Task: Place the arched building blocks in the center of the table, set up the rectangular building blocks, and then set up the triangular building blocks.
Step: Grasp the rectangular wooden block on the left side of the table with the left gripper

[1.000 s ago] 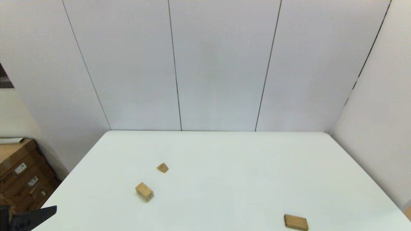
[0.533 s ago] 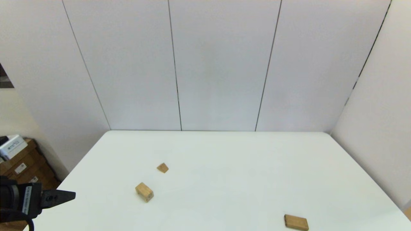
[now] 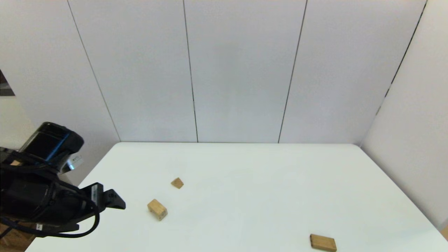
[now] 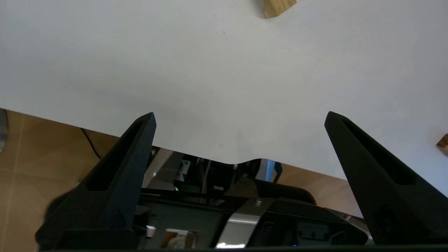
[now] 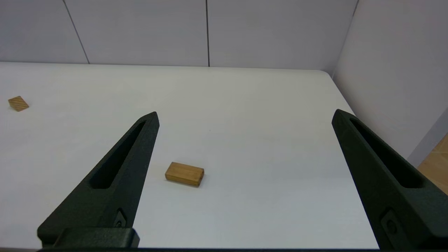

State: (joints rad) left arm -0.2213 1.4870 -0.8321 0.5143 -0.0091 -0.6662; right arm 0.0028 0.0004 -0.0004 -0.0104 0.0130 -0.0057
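Observation:
The arched block [image 3: 157,209], chunky light wood, lies left of centre on the white table [image 3: 252,175]. Just behind it sits the small striped triangular wedge [image 3: 177,183] [image 5: 18,103]. Near the front right edge lies the flat tan rectangular slab [image 3: 322,242] [image 5: 184,174]. My left gripper [image 3: 117,204] [image 4: 240,117] hovers over the table's left edge, a short way left of the arched block [image 4: 278,7], open and holding nothing. My right gripper [image 5: 245,115] is out of the head view; it stays high at the table's front, open, with the slab ahead between its fingers' lines.
White wall panels [image 3: 238,70] close off the back of the table, and a side wall [image 3: 413,122] runs along its right. A wooden sliver [image 4: 442,143] shows in the left wrist view; I cannot tell which piece. Brown floor and the robot's base [image 4: 245,217] lie below the near edge.
My left arm has come in from the lower left corner and swung right over the table's left edge, toward the arched block. The blocks have not moved.

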